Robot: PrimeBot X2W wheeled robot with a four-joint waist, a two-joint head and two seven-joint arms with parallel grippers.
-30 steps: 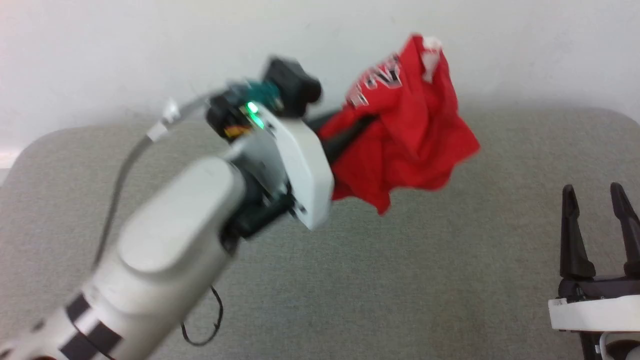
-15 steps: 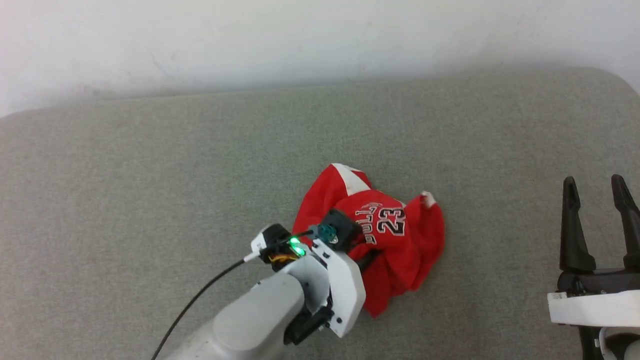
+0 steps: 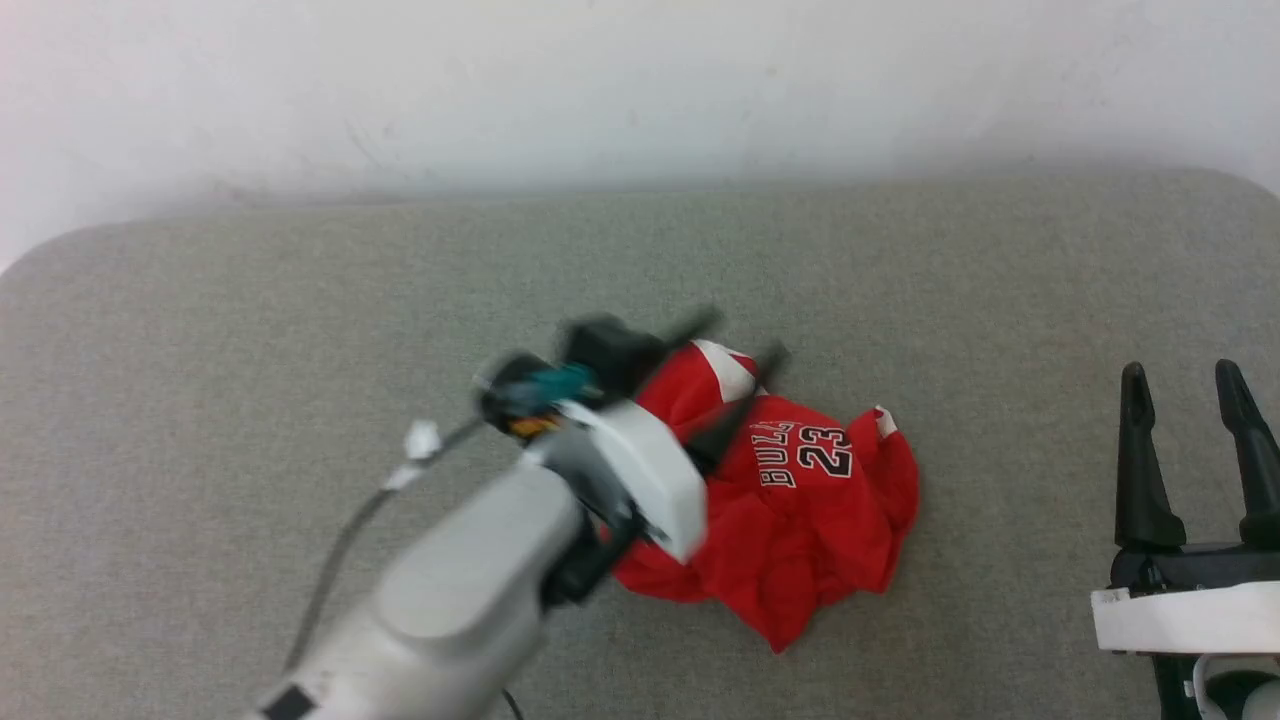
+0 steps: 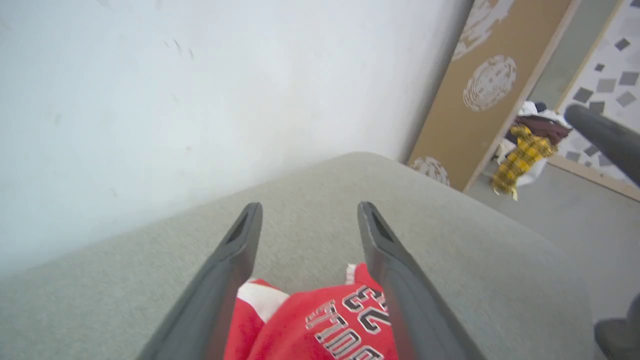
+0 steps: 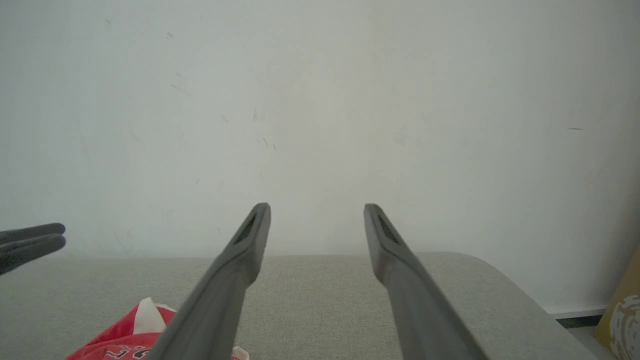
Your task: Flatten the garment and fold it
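Garment [image 3: 810, 510] is seen crumpled mid-worktop [image 3: 300, 320]; L hand [image 3: 738, 337] is held over its left part, fingers apart; R hand [image 3: 1180, 372] also apart, near right.

The head camera looks steeply down from above and behind the left claw [image 3: 738, 336] and right claw [image 3: 1178, 370] onto the grey fabric-covered tabletop [image 3: 1000, 300]. Each wrist camera peers low and close along its own claw toward the white wall [image 5: 320, 100]. All three share the crumpled bright red jersey [image 3: 800, 520] beneath the left claw.
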